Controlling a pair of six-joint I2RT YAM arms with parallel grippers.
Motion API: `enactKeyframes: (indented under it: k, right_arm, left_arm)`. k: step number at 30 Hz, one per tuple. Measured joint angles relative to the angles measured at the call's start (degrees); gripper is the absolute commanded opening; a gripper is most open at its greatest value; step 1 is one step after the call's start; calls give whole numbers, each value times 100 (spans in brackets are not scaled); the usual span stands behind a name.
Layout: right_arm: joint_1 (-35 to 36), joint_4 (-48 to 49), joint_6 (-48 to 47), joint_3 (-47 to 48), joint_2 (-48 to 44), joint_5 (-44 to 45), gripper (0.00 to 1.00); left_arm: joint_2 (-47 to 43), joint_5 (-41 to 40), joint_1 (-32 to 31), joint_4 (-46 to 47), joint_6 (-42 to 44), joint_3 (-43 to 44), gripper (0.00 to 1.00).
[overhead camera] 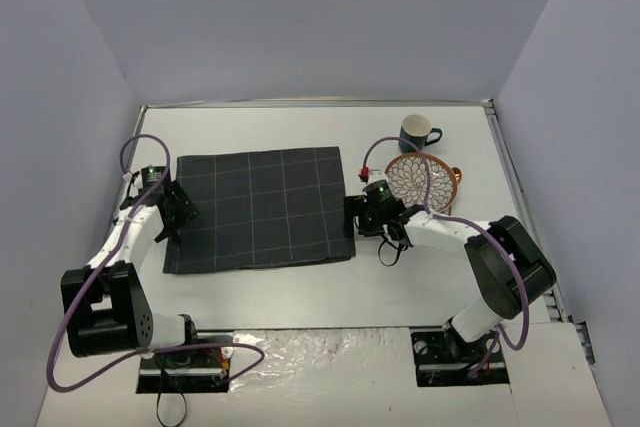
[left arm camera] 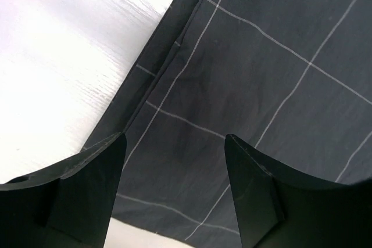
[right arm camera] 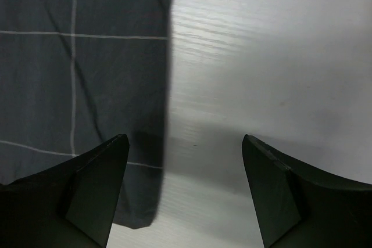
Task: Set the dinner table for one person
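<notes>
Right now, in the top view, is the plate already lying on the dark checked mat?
No, the patterned plate rests on the bare white dinner table, to the right of the mat and apart from it.

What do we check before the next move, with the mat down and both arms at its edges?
1. The left gripper is open with nothing between its fingers, over the mat's left edge: ok.
2. The right gripper is open and empty, at the mat's right edge: ok.
3. The mat is spread out on the dinner table, with only light creases: ok.
4. The plate lies off the mat, to its right and just beyond the right gripper, with nothing on it: ok.
5. The mug stands upright behind the plate: ok.
6. Gap between mug and plate for a clean pick: cannot tell.
</notes>
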Motion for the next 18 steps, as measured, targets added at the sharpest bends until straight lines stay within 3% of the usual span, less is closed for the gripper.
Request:
enactKeyframes:
  k: [5,9,14,18]
  right_arm:
    - [260,300,94,-3,118,41,64]
    - [332,359,155,57,243,251,41]
    - [334,339,182,157,384,550,24]
    - [332,268,187,166,393,717,21]
  left_arm:
    - [604,-57,0,288,-284,-11,59]
    - [1065,-218,0,420,-452,-41,51]
    - [1316,-470,-5,508,-581,82,40]
    - [1617,-576,-1,522,-648,394,39]
